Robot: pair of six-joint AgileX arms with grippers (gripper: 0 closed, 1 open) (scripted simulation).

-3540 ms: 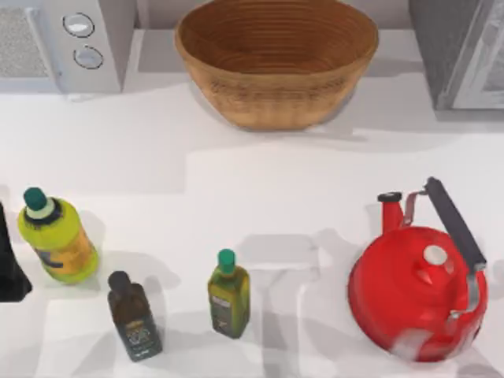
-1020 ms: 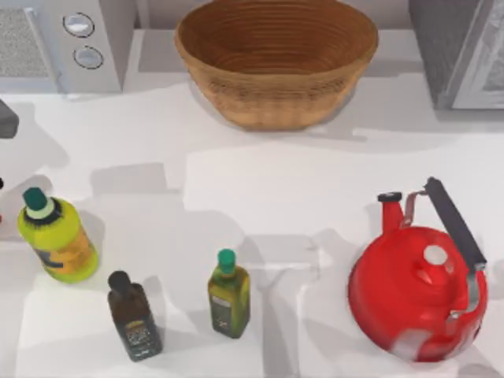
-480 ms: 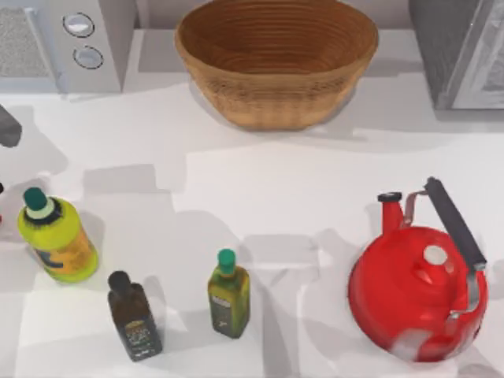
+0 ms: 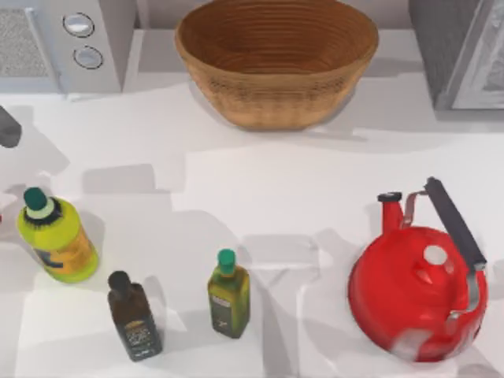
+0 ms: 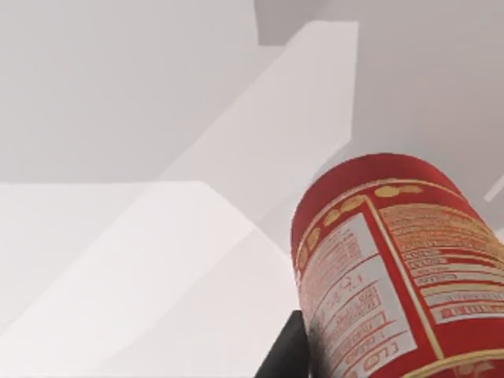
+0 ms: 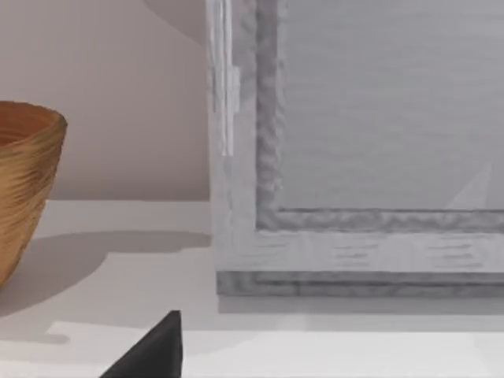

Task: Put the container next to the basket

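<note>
Fingers of the left arm appeared to be grasping the can point(image 5: 386, 268): in the left wrist view its red body and cream label sat very close to the camera, with one dark finger point(image 5: 287, 354) touching its side, though the far side of the grip was hidden. From above, just a dark bit of the left arm point(image 4: 6, 126) showed at the counter's left edge, so the can was judged to be held somewhere off that edge, well apart from the basket point(image 4: 276, 63) at the middle of the back edge. The right arm was out of the top view, its camera facing the grey box at the back right corner, a dark finger tip point(image 6: 153, 350) showing in its wrist view; whether its fingers were open could not be told. The way to the basket looked risky. The yellow-green bottle point(image 4: 57, 236) stood near the left edge, with the dark bottle point(image 4: 134, 316) and the green-capped bottle point(image 4: 228, 293) toward the front, and a low carry could knock one over. The microwave point(image 4: 67, 43) stood at the back left corner beside the basket, leaving a narrow gap; a wide swing might clip it, or the can might nudge the basket's wall.
</note>
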